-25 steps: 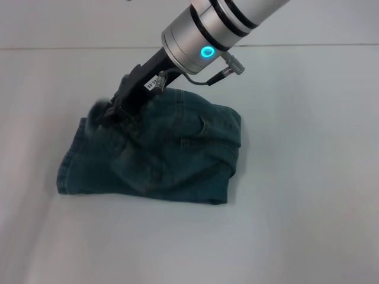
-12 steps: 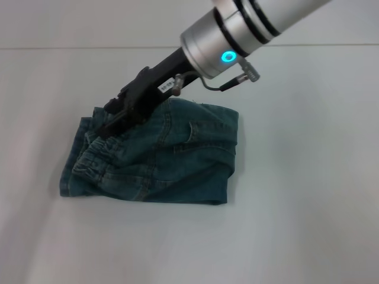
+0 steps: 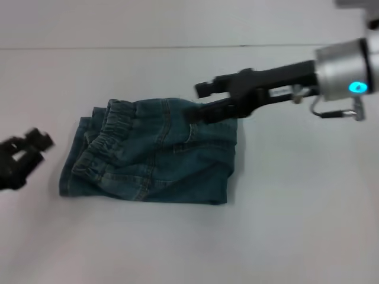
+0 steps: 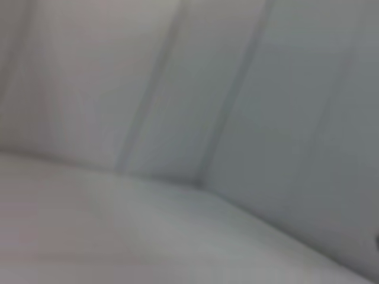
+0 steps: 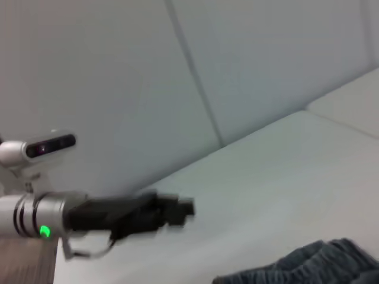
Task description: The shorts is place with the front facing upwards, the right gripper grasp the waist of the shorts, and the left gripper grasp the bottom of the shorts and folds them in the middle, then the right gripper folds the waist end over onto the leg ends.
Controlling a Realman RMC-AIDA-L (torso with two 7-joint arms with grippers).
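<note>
The blue denim shorts (image 3: 154, 155) lie folded on the white table (image 3: 296, 195). Their elastic waist (image 3: 109, 121) rests on top at the left, over the leg ends. My right gripper (image 3: 201, 102) hovers over the shorts' far right corner, open and holding nothing. My left gripper (image 3: 22, 157) is at the left edge of the head view, apart from the cloth. The right wrist view shows the left arm's gripper (image 5: 172, 210) farther off and a bit of the shorts (image 5: 308, 263). The left wrist view shows only table and wall.
A pale wall (image 3: 118, 21) runs behind the table's far edge. Bare tabletop lies to the right of the shorts and in front of them.
My right gripper let go of the waist and drew back to the right. The waist end now lies flat on the leg ends. The left gripper has come into view at the left.
</note>
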